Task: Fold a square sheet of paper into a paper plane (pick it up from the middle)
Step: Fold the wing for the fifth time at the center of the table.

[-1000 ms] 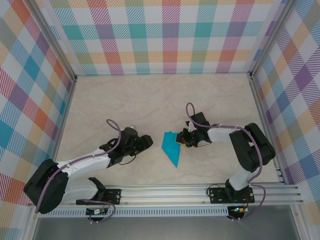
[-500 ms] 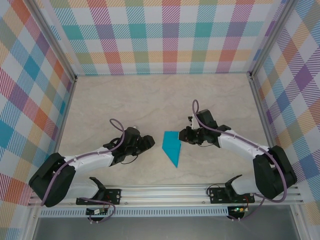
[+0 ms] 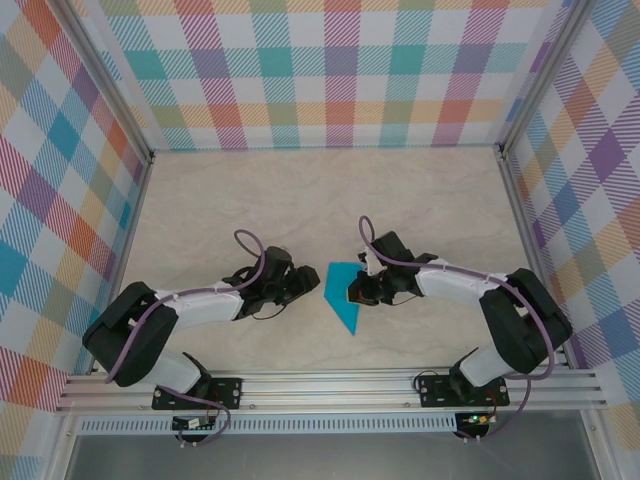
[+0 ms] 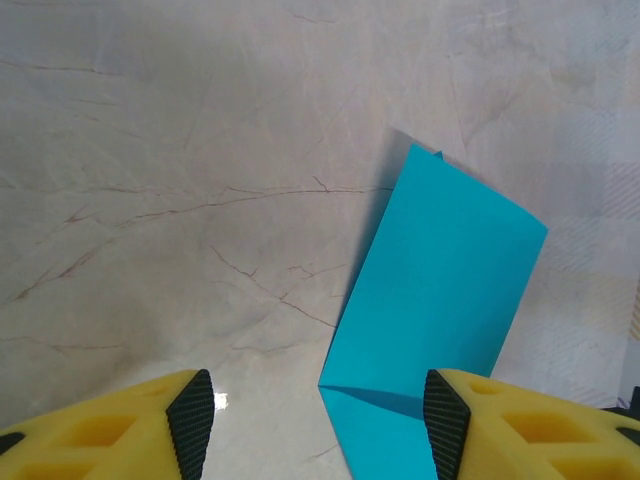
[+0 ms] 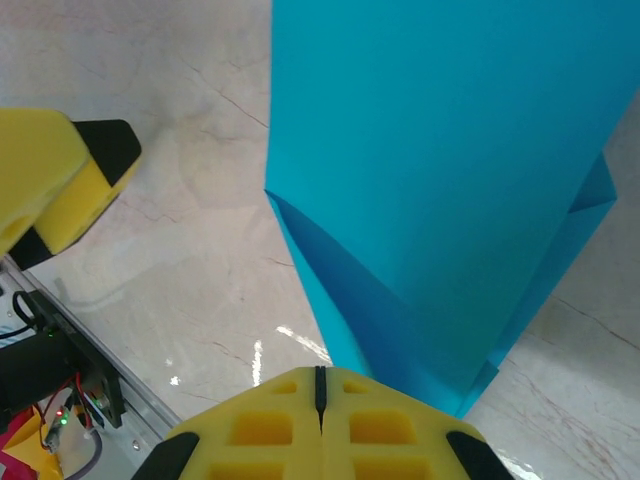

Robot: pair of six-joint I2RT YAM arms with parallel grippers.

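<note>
The square sheet of paper (image 3: pixel 341 296) lies mid-table, teal-blue and folded into a narrow shape with a point toward the near edge. My left gripper (image 3: pixel 308 283) stands open just left of it. In the left wrist view the paper (image 4: pixel 440 290) lies ahead, its lower part between the pads, and the right pad (image 4: pixel 447 420) sits over it. My right gripper (image 3: pixel 353 291) is shut at the paper's right edge. Its yellow fingers (image 5: pixel 280 425) are pressed together with the paper (image 5: pixel 430 150) just ahead and partly under them. No paper shows in the seam.
The marble-patterned tabletop (image 3: pixel 300 200) is bounded by checked walls (image 3: pixel 320 70) at the back and both sides. An aluminium rail (image 3: pixel 330 385) runs along the near edge. The left gripper's yellow finger (image 5: pixel 60 175) appears at the left of the right wrist view.
My right gripper has shut and moved slightly toward the near side, at the paper's right edge. The left arm has crept right, closer to the paper. The paper has barely shifted.
</note>
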